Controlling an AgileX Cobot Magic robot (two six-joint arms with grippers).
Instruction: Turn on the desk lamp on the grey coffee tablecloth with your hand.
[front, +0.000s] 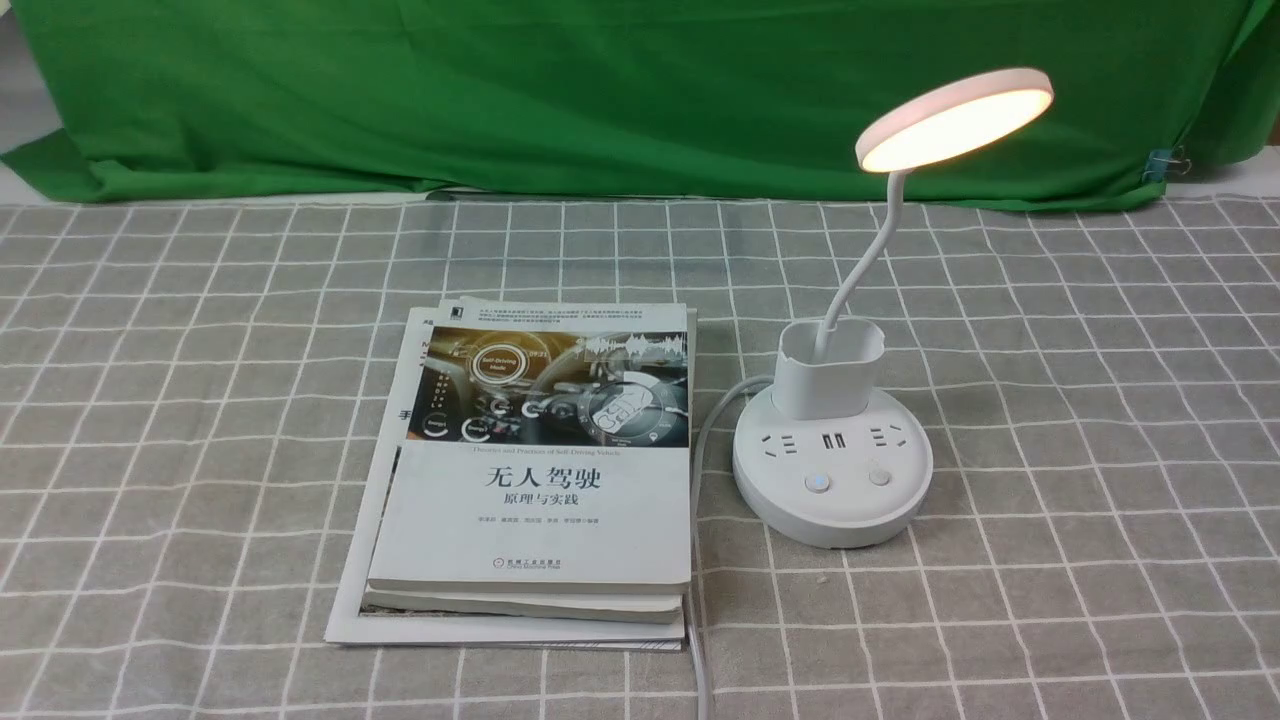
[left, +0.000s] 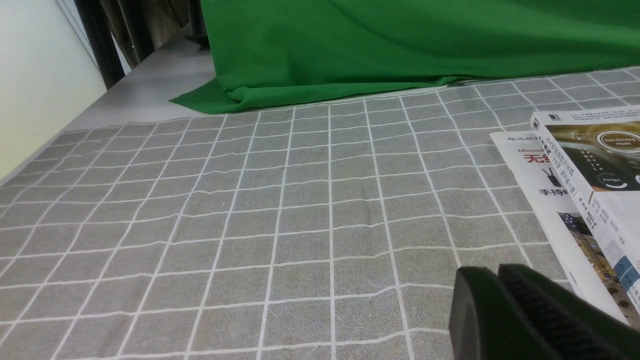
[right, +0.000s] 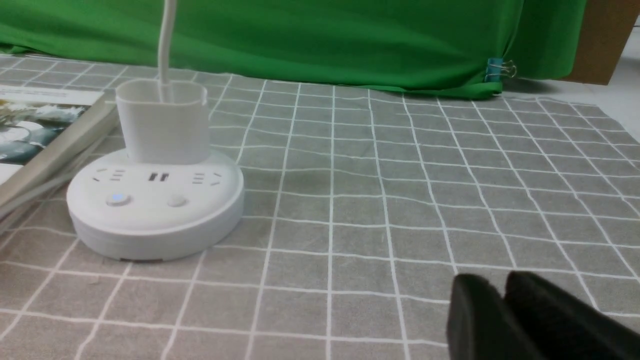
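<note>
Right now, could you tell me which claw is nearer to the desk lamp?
Right. The right claw sits low over the cloth beside the desk lamp, whose base shows at the left of its wrist view. The left claw is beyond the books, which lie between it and the lamp.

The grey coffee tablecloth (front: 1080, 420) covered the table; the desk lamp (front: 832, 470) stood on it, head glowing; a stack of books (front: 530, 480) lay just beside the lamp's base; a white cord (front: 700, 560) ran between them.
</note>
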